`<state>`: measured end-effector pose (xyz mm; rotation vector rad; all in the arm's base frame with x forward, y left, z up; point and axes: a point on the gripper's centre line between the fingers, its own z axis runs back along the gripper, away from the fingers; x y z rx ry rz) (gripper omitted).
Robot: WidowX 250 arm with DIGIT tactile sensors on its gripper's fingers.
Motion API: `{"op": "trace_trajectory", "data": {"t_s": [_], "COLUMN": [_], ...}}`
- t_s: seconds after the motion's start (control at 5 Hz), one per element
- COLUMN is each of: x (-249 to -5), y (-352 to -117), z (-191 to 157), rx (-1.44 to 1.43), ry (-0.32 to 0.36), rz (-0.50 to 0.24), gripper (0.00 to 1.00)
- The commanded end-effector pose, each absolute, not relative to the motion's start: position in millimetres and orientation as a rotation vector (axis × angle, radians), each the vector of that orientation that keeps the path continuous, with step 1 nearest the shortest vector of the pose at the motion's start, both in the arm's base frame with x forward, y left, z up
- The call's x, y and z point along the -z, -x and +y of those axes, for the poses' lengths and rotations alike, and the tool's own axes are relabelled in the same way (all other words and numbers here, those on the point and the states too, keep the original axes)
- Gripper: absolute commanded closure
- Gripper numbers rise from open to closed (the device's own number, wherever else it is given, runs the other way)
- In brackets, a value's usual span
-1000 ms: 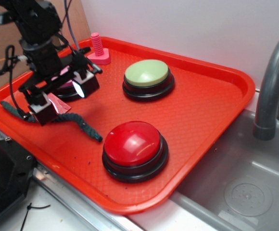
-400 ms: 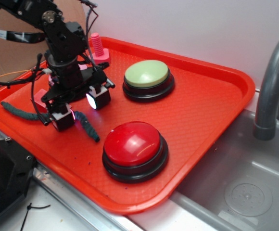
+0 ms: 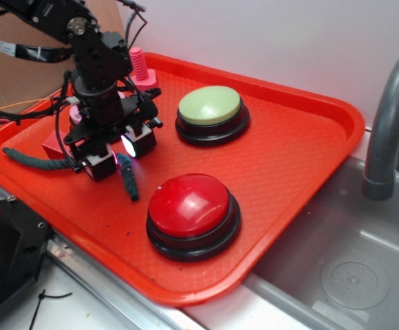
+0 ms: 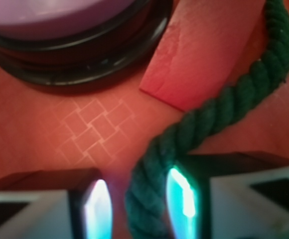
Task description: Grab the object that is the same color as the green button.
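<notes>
The dark green rope (image 4: 219, 112) lies on the red tray (image 3: 303, 158), left of the red button (image 3: 192, 205), w/ its middle part between the fingers of the gripper (image 3: 117, 157). Jaws are a bit open, nothing held yet, so this looks like the grasp step; next move prob. needs only to close on the rope, then lift

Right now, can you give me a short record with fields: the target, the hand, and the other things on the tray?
target: dark green rope, lying on the red tray
hand: open, low over the tray, fingers either side of the rope
colour match: green button
other things: red button, pink-topped button, red wedge, pink screw toy
</notes>
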<state>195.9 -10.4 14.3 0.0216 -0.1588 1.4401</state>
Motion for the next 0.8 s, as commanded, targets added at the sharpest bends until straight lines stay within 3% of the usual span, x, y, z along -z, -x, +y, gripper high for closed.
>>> {"op": "trace_trajectory", "data": {"t_s": [0.0,0.2,0.4,0.6], "x": [-17.6,-26.8,-56.1,-90.6], "y": [-191.2,-192.8,-195.2,-193.3], "z": [-7.2,-8.3,-5.6,1.8], "rx": [-1.394,-1.298,-1.114,-0.935], "ry": [-0.007,-0.025,-0.031,-0.017], "rz": [-0.179,-0.153,-0.083,-0.070], "gripper": [1.00,1.00,1.00,1.00]}}
